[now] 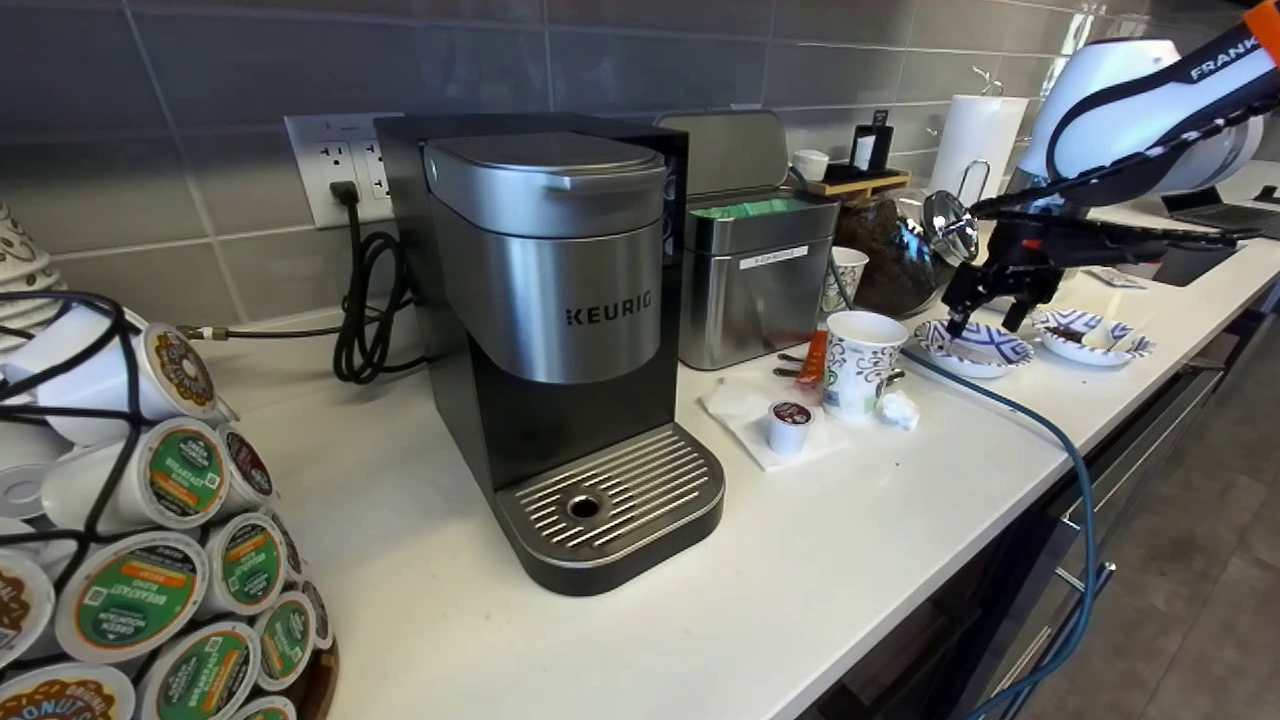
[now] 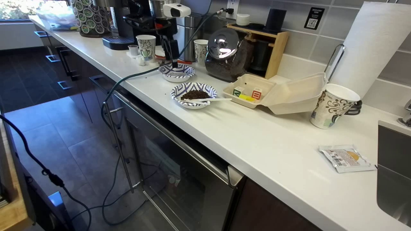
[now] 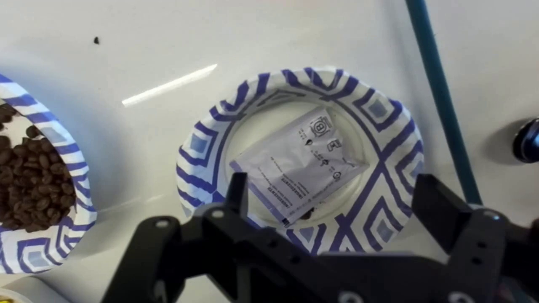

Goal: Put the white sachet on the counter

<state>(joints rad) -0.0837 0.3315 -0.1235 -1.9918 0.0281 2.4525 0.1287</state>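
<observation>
The white sachet (image 3: pixel 294 168) lies flat inside a blue-patterned plate (image 3: pixel 391 143) in the wrist view. In an exterior view it is a pale patch (image 2: pixel 176 74) in that plate. The plate stands on the off-white counter (image 2: pixel 244 134), which also shows in an exterior view (image 1: pixel 620 650). My gripper (image 3: pixel 332 181) is open and empty, its fingers wide apart above the plate. In both exterior views my gripper (image 1: pixel 986 322) (image 2: pixel 174 62) points down over this plate; exact fingertip height is hard to tell. Another white sachet (image 2: pixel 348 158) lies on the counter beside the sink.
A second patterned plate (image 3: pixel 69 143) holds coffee beans and a white spoon (image 2: pixel 213 100). A blue cable (image 3: pixel 442 101) crosses the counter close to the plate. A patterned paper cup (image 1: pixel 850 400), a glass jar (image 2: pixel 228 64) and an open takeaway box (image 2: pixel 289 99) stand nearby.
</observation>
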